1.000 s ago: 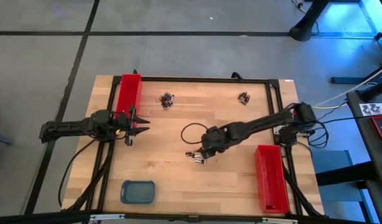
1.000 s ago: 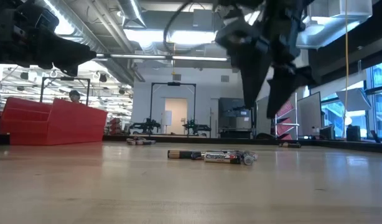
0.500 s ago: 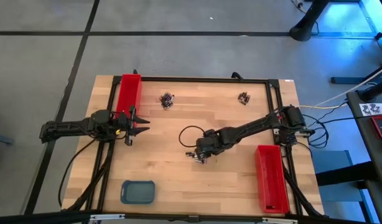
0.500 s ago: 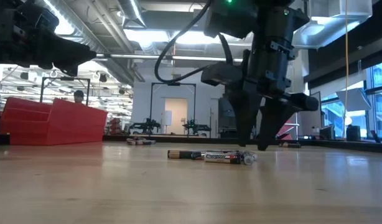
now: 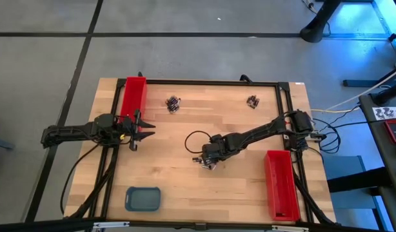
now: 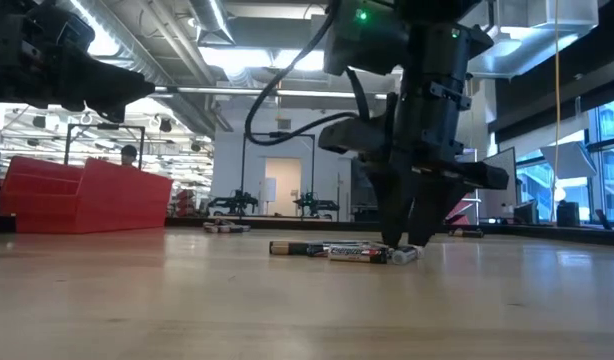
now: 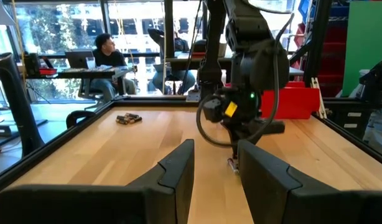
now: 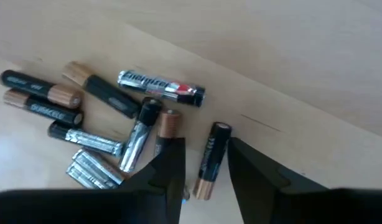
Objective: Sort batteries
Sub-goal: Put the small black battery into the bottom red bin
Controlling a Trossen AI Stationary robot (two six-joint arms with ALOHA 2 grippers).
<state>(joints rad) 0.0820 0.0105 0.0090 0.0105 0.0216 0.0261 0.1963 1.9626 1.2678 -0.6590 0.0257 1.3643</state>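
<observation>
right gripper (image 8: 203,163): low centre, fingers narrowly apart astride one battery (image 8: 211,160), not yet clamped
left gripper (image 7: 216,171): part open, empty
risk: neighbouring cells crowd close; closing fingers may nudge them

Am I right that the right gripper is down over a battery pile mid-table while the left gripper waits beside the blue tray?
Not quite. The left gripper waits beside the red tray, as the high view shows; the blue tray sits nearer the front edge. The right gripper is indeed down over the batteries.
</observation>
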